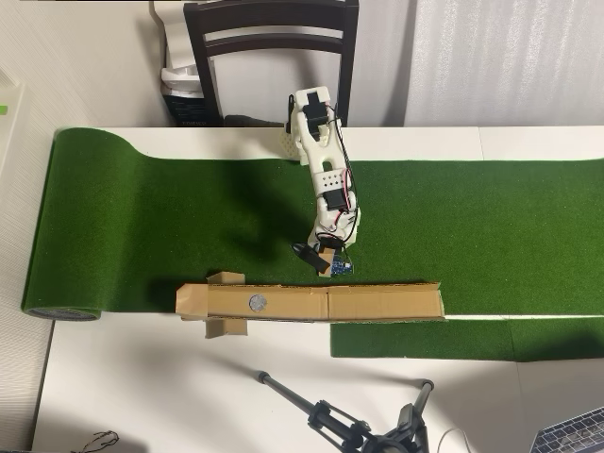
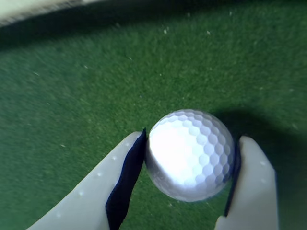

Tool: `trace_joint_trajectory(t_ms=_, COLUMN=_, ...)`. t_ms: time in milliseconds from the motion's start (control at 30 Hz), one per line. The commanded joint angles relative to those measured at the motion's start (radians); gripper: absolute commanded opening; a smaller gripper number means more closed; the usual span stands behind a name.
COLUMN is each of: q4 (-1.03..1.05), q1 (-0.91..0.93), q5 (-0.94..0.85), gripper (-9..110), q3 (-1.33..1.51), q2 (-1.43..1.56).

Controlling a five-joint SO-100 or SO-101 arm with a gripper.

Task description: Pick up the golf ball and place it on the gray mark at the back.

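Note:
In the wrist view the white dimpled golf ball sits between my two white fingers with dark pads. Both pads touch its sides, so my gripper is shut on it over the green turf. In the overhead view my gripper points down at the turf just behind the cardboard strip, and the arm hides the ball. In that view the gray mark lies on the strip's left part, to the left of and in front of the gripper.
The white arm's base stands at the table's back edge before a dark chair. A small cardboard flap props the strip. A black tripod lies on the white table at the front.

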Motion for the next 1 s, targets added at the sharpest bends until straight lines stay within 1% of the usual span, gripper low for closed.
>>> trace_joint_trajectory(t_ms=0, q4=0.051, q1=0.040, q5=-0.008, gripper=21, q3=-0.212, q2=0.103)
trace_joint_trajectory(t_ms=300, q4=0.138, q1=0.143, q5=-0.167, gripper=21, q3=-0.486, q2=0.097)
trace_joint_trajectory(t_ms=433, q4=0.121, q1=0.198, q5=-0.253, gripper=21, q3=-0.545, q2=0.086)
trace_joint_trajectory(t_ms=800, q4=-0.120, q1=0.359, q5=-0.417, gripper=21, q3=-0.543, q2=0.083)
trace_joint_trajectory(t_ms=967, q4=-0.209, q1=0.390, q5=-0.420, gripper=21, q3=-0.541, q2=0.057)
